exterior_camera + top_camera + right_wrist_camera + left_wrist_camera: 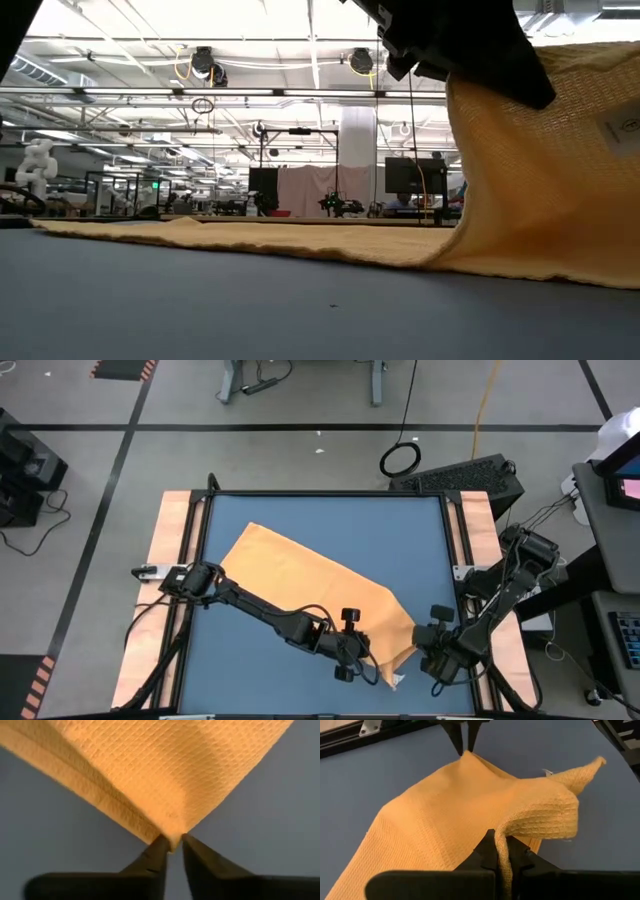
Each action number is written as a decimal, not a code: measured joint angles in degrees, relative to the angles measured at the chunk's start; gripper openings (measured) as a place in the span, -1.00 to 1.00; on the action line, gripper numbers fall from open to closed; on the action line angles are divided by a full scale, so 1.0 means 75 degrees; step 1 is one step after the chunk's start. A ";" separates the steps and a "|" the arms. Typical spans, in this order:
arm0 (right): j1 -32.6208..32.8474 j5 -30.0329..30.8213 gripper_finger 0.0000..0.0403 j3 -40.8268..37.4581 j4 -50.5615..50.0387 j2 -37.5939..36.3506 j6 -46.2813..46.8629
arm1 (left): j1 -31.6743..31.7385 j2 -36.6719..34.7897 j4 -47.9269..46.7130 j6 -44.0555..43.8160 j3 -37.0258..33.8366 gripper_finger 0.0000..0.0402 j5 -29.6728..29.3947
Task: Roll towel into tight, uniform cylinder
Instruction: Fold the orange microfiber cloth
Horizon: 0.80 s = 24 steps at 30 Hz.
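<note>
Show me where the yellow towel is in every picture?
High view: towel lies slantwise across the blue mat.
Low view: flat at left, lifted at right.
Left wrist view: fills the middle, pinched in the jaws.
Right wrist view: corner between the jaws.
Shared landmark: the blue mat.

Bare blue table point(300, 520) lies open along the far edge and the near left corner. The towel point(300, 580) crosses the middle diagonally; both arms crowd the near right, the left arm point(260, 610) lying across the mat.
</note>
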 joint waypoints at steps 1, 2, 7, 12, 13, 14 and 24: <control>0.0008 0.0016 -0.89 0.0000 -0.0005 0.0000 0.0032 | -0.0003 -0.0001 -0.0014 -0.0046 0.0000 -0.97 0.0000; 0.0014 0.0029 -0.94 0.0000 -0.0003 0.0000 0.0063 | -0.0007 0.0001 -0.0093 -0.0150 0.0000 -0.97 0.0000; 0.0028 0.0021 -0.95 0.0000 -0.0065 0.0000 0.0427 | -0.0053 -0.0418 -0.1657 -0.1058 0.0000 -0.78 0.0439; 0.0039 -0.0009 -0.98 0.0037 -0.0054 0.0000 0.0481 | -0.0384 -0.0970 -0.3664 -0.1899 0.0003 -0.42 -0.0113; 0.0039 -0.0009 -0.98 0.0052 -0.0062 -0.0003 0.0481 | -0.0482 -0.1029 -0.4097 -0.2023 0.0003 -0.36 -0.0390; 0.0039 -0.0012 -0.99 0.0072 -0.0072 -0.0003 0.0477 | -0.0596 -0.1081 -0.4593 -0.2216 0.0003 -0.31 -0.0823; 0.0205 -0.0018 -0.99 0.0424 -0.0060 -0.0004 0.0444 | -0.0237 -0.1275 -0.8408 -0.6058 -0.1745 -0.44 -0.3125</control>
